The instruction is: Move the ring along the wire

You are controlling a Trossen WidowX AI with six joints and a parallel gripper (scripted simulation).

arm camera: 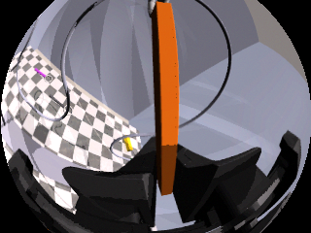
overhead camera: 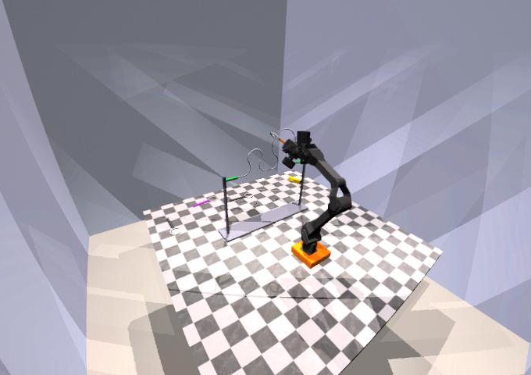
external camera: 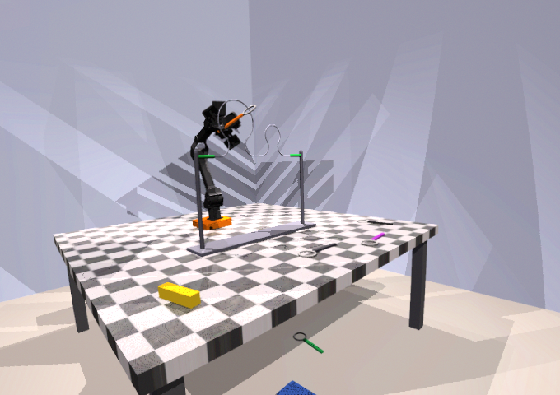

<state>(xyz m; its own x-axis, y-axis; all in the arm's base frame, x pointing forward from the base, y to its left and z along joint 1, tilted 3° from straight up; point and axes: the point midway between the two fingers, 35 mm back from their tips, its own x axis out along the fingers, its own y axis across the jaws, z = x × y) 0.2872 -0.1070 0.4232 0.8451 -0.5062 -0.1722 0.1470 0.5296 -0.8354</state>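
ring [external camera: 249, 109] sitting high on big grey wire [external camera: 254, 124] loop, above post [external camera: 198, 200]. my claw [arm camera: 165, 189] pinching orange handle [arm camera: 166, 93] at its low end, fingers nearly closed. arm reaching up over checkered bench [external camera: 225, 298].

The top view looks down from far and high on the checkered table [overhead camera: 390, 265], the exterior view faces the same table [external camera: 383, 251] and wire stand [external camera: 195, 195] from lower on the opposite side, and the wrist view looks along the gripper [arm camera: 165, 184] close up.
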